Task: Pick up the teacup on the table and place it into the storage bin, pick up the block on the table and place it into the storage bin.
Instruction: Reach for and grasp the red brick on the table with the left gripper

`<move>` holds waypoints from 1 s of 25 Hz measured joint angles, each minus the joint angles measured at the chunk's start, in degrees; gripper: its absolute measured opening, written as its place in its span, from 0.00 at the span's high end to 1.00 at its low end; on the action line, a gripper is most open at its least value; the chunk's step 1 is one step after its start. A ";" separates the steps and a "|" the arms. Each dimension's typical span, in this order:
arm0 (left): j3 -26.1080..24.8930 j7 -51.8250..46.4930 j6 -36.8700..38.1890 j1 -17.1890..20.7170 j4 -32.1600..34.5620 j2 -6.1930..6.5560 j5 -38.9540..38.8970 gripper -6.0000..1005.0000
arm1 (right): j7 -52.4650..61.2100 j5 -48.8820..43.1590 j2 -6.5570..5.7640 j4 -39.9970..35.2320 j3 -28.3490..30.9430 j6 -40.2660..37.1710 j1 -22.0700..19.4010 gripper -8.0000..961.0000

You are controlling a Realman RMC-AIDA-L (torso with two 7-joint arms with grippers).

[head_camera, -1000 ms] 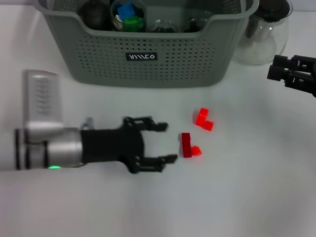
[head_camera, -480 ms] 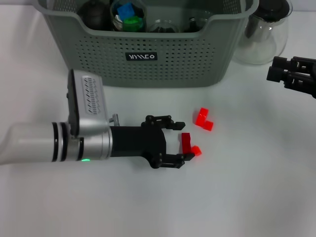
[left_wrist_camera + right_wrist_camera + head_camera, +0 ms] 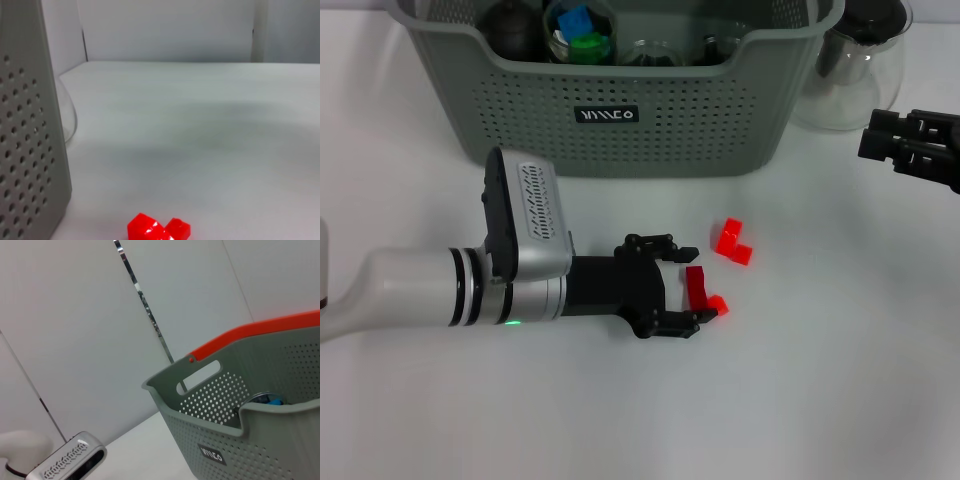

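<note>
Left gripper low over the white table, fingers spread around a red block, not clamped. Second red block just beyond its fingertips. Farther back, grey-green storage bin, black label with white lettering, not legible; cups and blue/green pieces inside. Glass pitcher beside the bin. Right gripper parked off right, finger state unclear. Plain white wall panels behind.

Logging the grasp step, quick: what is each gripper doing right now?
Left gripper: open, fingers on either side of the nearer red block, not closed on it.
Right gripper: idle near the glass pitcher; state cannot be told.
</note>
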 joint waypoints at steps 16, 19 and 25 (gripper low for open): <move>0.38 0.54 -1.28 -0.45 -1.01 0.00 0.67 0.24 | 0.00 0.00 0.00 0.04 0.00 -0.01 -0.16 0.49; 0.49 0.97 -1.33 -0.48 -1.07 0.00 0.52 0.25 | 0.01 0.00 0.00 0.04 0.00 0.01 -0.17 0.49; 0.65 0.97 -1.40 -0.48 -1.10 0.00 0.36 0.25 | 0.01 0.01 0.00 0.04 0.00 0.09 -0.35 0.49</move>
